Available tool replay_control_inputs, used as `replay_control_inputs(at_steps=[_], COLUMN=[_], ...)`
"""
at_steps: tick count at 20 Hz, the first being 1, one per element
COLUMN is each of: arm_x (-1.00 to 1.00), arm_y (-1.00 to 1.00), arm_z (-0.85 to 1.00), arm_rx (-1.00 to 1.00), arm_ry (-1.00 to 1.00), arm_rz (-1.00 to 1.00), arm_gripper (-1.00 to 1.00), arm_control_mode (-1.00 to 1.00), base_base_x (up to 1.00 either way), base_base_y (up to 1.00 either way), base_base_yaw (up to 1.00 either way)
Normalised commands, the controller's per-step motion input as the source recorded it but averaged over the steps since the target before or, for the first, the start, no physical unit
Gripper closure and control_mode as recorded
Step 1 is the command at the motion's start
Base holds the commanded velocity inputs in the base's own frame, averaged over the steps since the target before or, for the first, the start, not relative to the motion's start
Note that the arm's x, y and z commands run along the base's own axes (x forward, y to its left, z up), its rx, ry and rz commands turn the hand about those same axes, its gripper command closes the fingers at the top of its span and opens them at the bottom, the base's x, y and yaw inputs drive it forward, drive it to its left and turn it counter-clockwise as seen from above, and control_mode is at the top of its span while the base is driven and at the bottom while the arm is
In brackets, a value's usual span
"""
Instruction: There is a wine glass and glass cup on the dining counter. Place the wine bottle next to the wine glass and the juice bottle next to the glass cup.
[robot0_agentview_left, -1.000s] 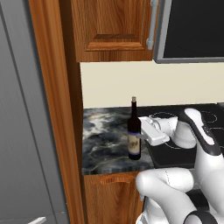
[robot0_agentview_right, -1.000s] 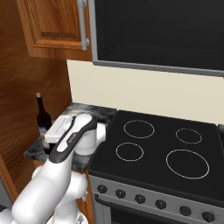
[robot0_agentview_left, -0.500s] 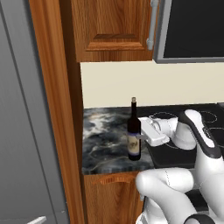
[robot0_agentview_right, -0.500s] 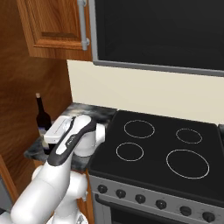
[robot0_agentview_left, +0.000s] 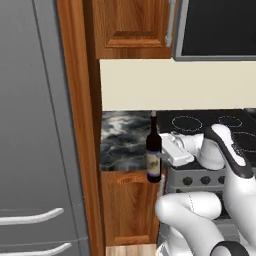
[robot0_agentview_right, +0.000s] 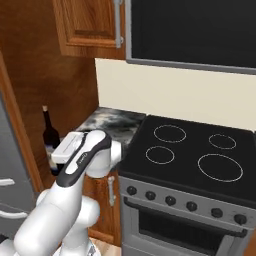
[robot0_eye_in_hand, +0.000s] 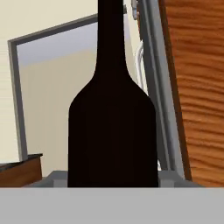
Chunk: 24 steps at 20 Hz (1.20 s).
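Beside the marbled counter (robot0_agentview_left: 125, 140), jaws (robot0_agentview_left: 161, 154) clench the upright wine bottle (robot0_agentview_left: 153, 150).

A glossy white arm (robot0_agentview_left: 200, 220) of rounded, bulbous links, with dark bands at its joints.

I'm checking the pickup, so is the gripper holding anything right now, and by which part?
Yes: the gripper is shut on the wine bottle, gripping its body from the side, below the neck.

A kitchen: stove (robot0_agentview_right: 192, 155), wooden cabinets (robot0_agentview_left: 132, 25), grey fridge (robot0_agentview_left: 35, 125).
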Motion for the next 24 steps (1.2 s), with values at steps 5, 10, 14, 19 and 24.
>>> replay_control_inputs(at_steps=[5, 10, 14, 19, 24], arm_x=[0.0, 0.0, 0.0, 0.0, 0.0], arm_y=[0.0, 0.0, 0.0, 0.0, 0.0], arm_z=[0.0, 0.0, 0.0, 0.0, 0.0], arm_rx=[0.0, 0.0, 0.0, 0.0, 0.0], arm_ry=[0.0, 0.0, 0.0, 0.0, 0.0], arm_rz=[0.0, 0.0, 0.0, 0.0, 0.0], arm_gripper=[1.0, 1.0, 1.0, 1.0, 1.0], arm_control_mode=[1.0, 1.0, 1.0, 1.0, 1.0], base_base_x=[-0.07, -0.02, -0.03, -0.02, -0.04], base_base_y=[0.03, 0.0, 0.0, 0.0, 0.04], base_base_yaw=[0.94, 1.0, 1.0, 1.0, 1.0])
